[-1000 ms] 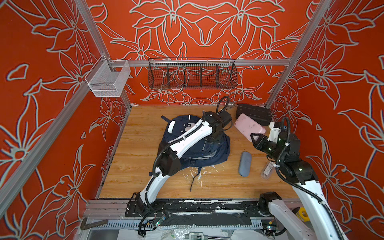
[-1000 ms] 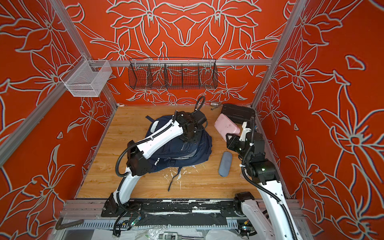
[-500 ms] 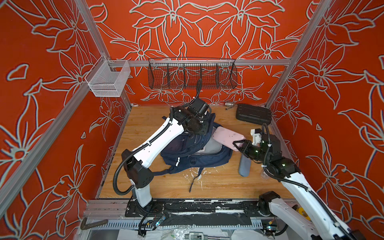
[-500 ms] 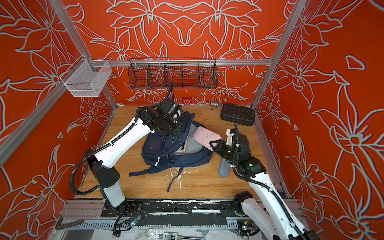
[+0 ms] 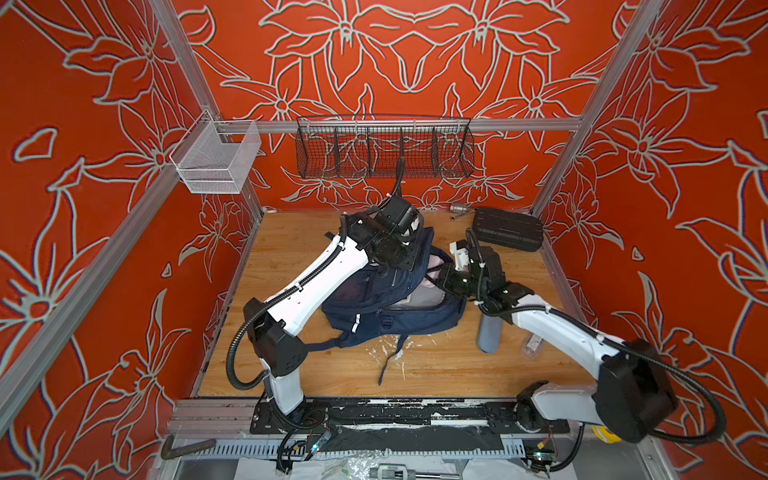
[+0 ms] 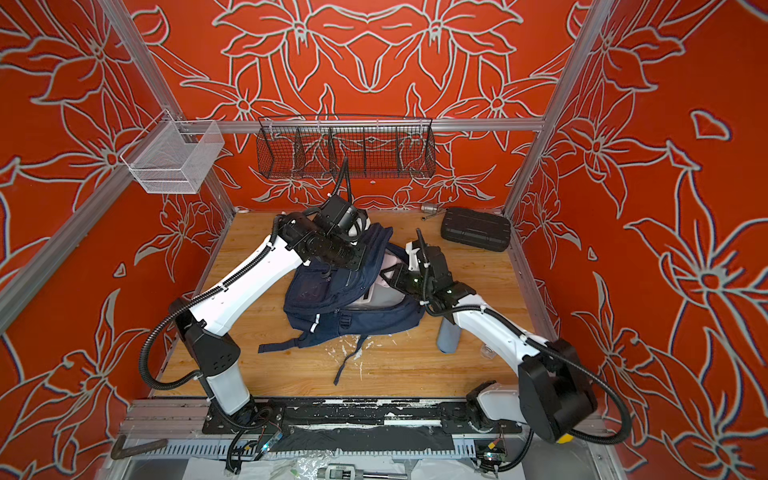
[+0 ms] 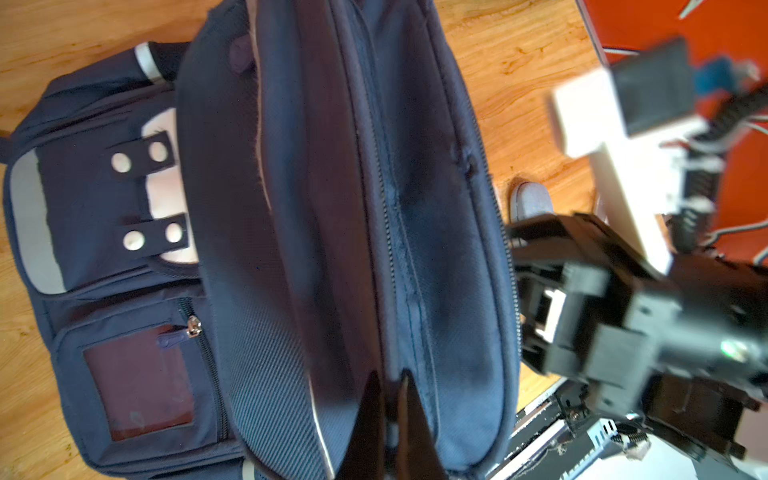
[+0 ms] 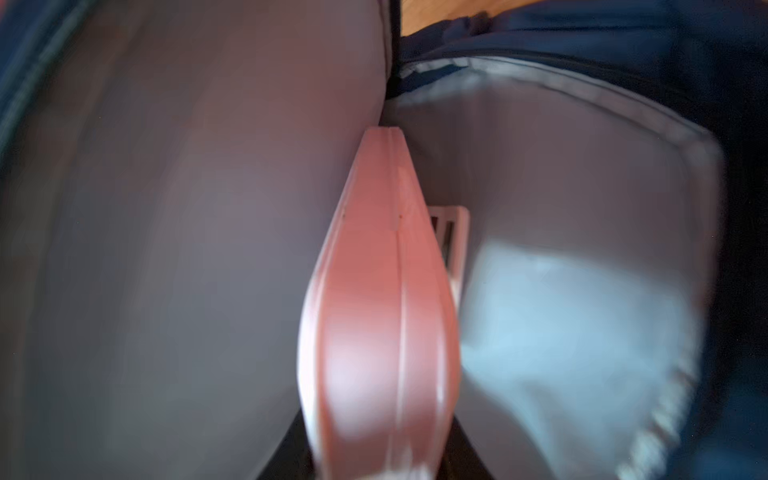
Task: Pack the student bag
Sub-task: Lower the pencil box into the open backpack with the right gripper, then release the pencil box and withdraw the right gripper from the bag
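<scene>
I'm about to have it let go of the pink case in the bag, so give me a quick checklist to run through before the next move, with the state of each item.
1. Bag held up: ok, the left tool is shut on the top edge of the student bag.
2. Main compartment open: ok, grey lining shows on both sides of the gap.
3. Load in hand: ok, the right tool is shut on the pink case.
4. Case inside the compartment: ok, it sits edge-on between the lining walls.
5. Case bottomed out: cannot tell, too blurred.
6. Retreat path: cannot tell whether the right forearm touches the grey cylinder under it.
</scene>
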Motion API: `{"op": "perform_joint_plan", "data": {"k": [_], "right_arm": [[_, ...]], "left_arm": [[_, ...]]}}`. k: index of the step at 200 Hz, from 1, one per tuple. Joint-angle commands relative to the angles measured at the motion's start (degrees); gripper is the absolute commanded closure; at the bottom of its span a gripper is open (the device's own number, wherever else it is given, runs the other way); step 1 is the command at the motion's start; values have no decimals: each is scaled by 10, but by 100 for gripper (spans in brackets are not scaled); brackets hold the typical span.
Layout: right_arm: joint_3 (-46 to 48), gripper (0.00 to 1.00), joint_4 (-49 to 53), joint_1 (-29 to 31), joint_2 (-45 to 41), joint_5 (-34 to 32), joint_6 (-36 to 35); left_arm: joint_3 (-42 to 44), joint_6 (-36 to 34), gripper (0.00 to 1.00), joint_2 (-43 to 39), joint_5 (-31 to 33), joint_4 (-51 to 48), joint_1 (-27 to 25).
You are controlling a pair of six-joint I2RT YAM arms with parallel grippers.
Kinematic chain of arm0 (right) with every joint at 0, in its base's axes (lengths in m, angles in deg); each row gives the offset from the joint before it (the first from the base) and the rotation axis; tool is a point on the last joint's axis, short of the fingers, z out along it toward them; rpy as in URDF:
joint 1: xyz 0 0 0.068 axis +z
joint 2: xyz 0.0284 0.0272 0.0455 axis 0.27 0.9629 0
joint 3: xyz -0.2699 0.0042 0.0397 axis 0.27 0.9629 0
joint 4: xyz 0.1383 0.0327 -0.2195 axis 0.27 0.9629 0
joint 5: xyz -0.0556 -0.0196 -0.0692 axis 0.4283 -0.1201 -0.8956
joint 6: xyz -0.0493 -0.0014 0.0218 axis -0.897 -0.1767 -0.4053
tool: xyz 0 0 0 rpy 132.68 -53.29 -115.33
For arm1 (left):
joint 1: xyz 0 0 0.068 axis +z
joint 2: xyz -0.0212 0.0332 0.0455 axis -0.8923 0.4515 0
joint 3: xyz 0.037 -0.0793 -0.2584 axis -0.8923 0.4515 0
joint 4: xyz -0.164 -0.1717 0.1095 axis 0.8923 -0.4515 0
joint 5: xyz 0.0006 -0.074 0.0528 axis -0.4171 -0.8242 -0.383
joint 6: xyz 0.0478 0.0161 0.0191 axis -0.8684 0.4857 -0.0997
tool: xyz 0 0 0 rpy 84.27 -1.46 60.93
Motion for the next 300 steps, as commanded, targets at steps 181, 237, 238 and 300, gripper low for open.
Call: {"op": "perform_joint_plan", "data": {"k": [181, 237, 238, 300], "right_arm": [[-158, 24, 203, -35, 48, 5, -158], [-185, 24, 388, -84, -35, -143, -260], [-185, 24, 391, -86, -37, -145, -260], [-171, 25, 469, -132, -134, -203, -287]], "left_arm": [[-36, -51, 100, 16, -64, 40, 11], [-21, -51, 100, 30, -90, 45, 11], [-21, -51, 100, 30, -89, 45, 11], [-25, -106, 15, 31, -73, 68, 11]]}}
